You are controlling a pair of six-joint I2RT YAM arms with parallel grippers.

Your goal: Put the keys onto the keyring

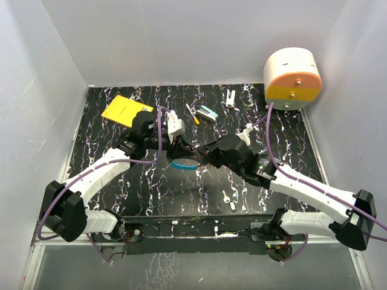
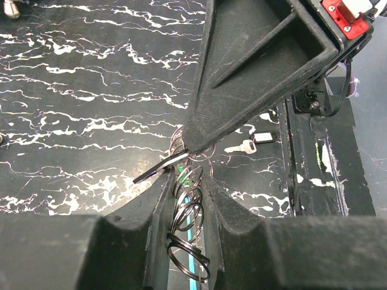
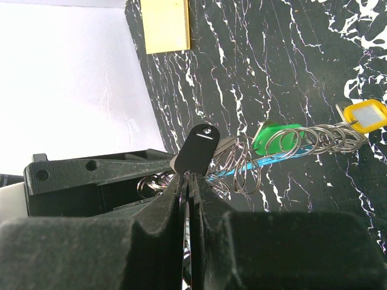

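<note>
The keyring (image 1: 181, 164), a thin silvery loop with a blue arc, hangs above the table centre between both grippers. My left gripper (image 1: 181, 148) is shut on it; in the left wrist view (image 2: 186, 199) the loop and several small split rings (image 2: 188, 211) sit between its fingers. My right gripper (image 1: 203, 154) is shut on a black-headed key (image 3: 196, 148), its tip touching the loop beside the left fingers. A green-headed key (image 3: 275, 138) and a yellow-headed key (image 3: 366, 115) hang on the blue arc (image 3: 260, 164). One silver key with a small black-and-white tag lies on the table in front.
A yellow notepad (image 1: 126, 110) lies at the back left. An orange-and-white stick (image 1: 192, 113), a teal-and-white block (image 1: 207, 113) and a white piece (image 1: 231, 96) lie at the back centre. A round white, orange and yellow device (image 1: 292, 77) stands at the back right.
</note>
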